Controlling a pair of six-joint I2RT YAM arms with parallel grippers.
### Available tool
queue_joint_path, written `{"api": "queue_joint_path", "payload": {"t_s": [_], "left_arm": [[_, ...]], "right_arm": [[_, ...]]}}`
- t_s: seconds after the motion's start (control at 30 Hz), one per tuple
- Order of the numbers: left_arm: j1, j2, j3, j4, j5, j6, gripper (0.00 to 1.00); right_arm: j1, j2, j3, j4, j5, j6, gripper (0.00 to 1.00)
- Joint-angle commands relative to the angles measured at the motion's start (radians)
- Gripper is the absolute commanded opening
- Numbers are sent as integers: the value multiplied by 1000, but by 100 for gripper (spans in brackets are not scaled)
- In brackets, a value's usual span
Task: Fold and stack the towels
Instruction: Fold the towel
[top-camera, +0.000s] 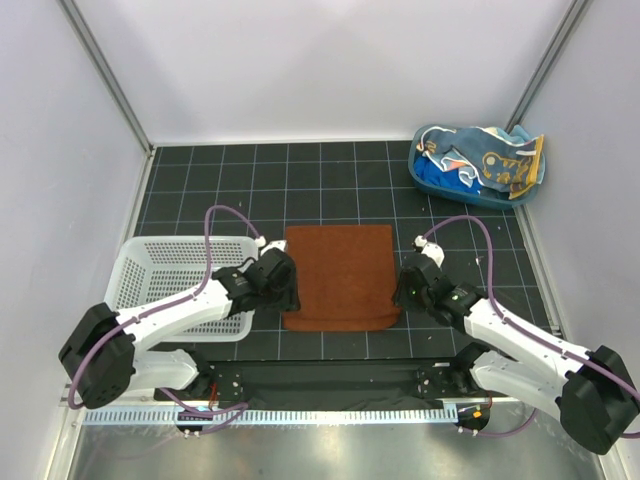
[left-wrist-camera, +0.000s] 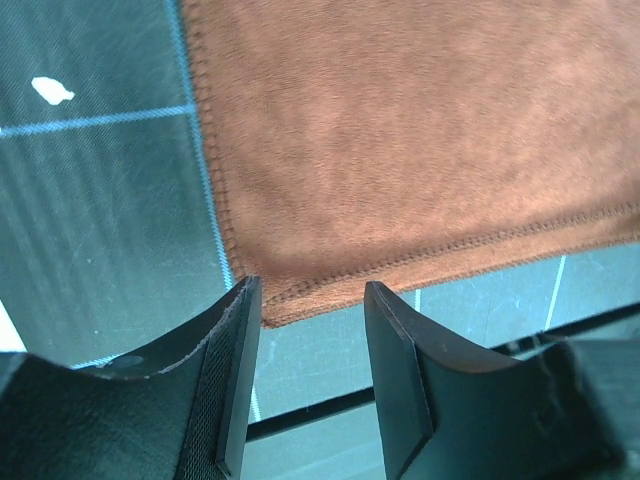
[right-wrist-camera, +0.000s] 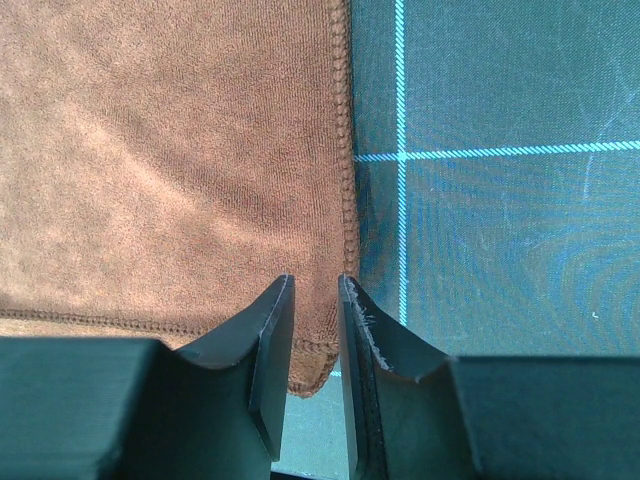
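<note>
Top view: the rust-brown towel (top-camera: 338, 275) lies flat on the gridded mat (top-camera: 220, 180), its long axis running away from the bases. The left gripper (top-camera: 283, 290) is at its near-left corner and the right gripper (top-camera: 405, 290) at its near-right.

Left wrist: jaws apart, corner just ahead of the gap.

Right wrist: jaws narrowly apart, corner under the gap, apparently unpinched.

No whole word, number, brand or label can be read in any view. The orange and yellow marks on the light blue towel (top-camera: 490, 165) in the blue tub (top-camera: 428, 182), upper right of the top view, include large letters. The white fleck (left-wrist-camera: 52, 91) at the upper left of the left wrist view bears no characters.
</note>
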Motion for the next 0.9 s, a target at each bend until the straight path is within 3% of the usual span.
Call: {"api": "queue_joint_path", "payload": {"t_s": [0.0, 0.3, 0.87], "left_arm": [[-4, 4, -16, -4, -48, -69, 49], [-4, 63, -36, 50, -33, -84, 50], [-3, 77, -51, 62, -19, -92, 48]], "right_arm": [[5, 9, 7, 27, -5, 22, 31], [4, 6, -16, 15, 9, 23, 32], [5, -7, -52, 29, -34, 60, 45]]}}
